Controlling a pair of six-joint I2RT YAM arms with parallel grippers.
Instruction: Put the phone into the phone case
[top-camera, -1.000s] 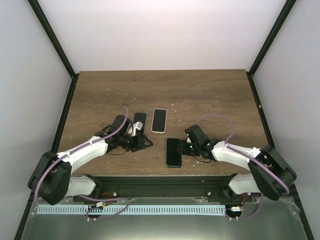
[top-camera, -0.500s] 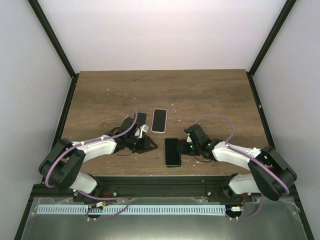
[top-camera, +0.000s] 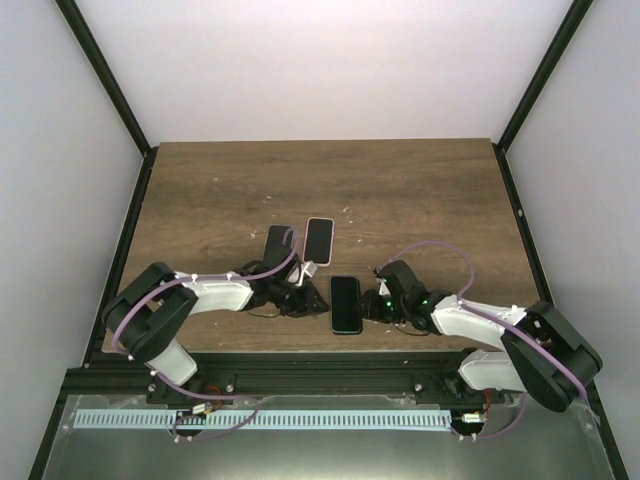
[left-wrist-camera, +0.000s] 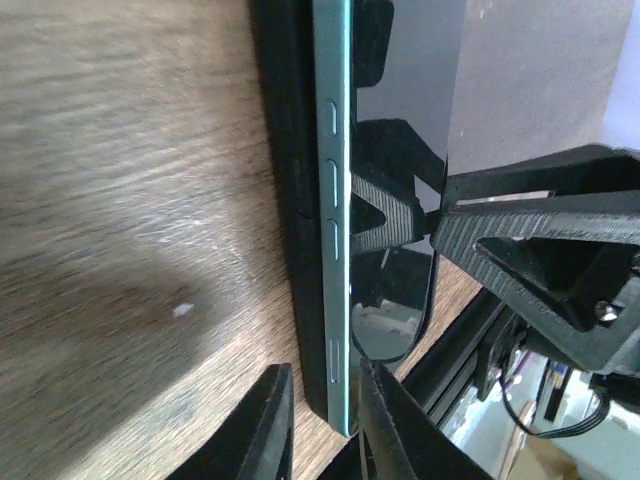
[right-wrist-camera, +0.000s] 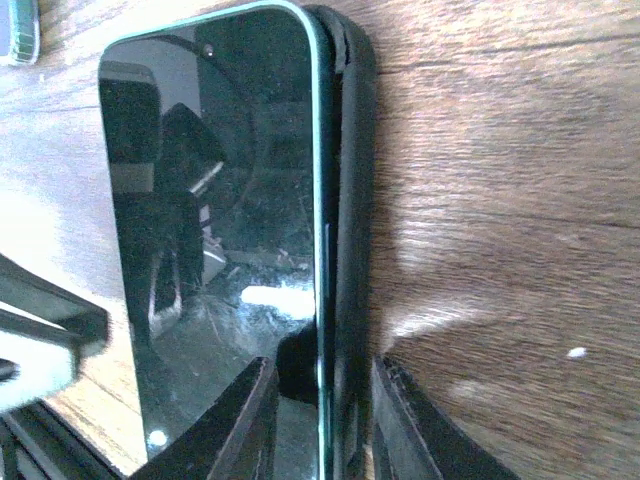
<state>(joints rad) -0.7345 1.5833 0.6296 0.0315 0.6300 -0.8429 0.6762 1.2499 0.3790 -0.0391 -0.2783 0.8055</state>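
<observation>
The phone (right-wrist-camera: 220, 200) has a shiny, smooth glass front. The phone case (right-wrist-camera: 352, 250) is dull black. The table (right-wrist-camera: 500, 200) is brown, streaky wood.

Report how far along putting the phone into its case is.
Done: phone lies screen-up on the phone case. In hand: right gripper straddles a long edge, left gripper is just short of the other. To do: phone's side buttons show clear of the case rim, so pressing it in remains.

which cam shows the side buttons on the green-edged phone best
Left wrist: the side buttons of the green-edged, black-screened phone run sharp down mid-frame. Right wrist shows mostly its glass screen, one edge seen thin; top external shows the whole phone, too small for buttons.
</observation>
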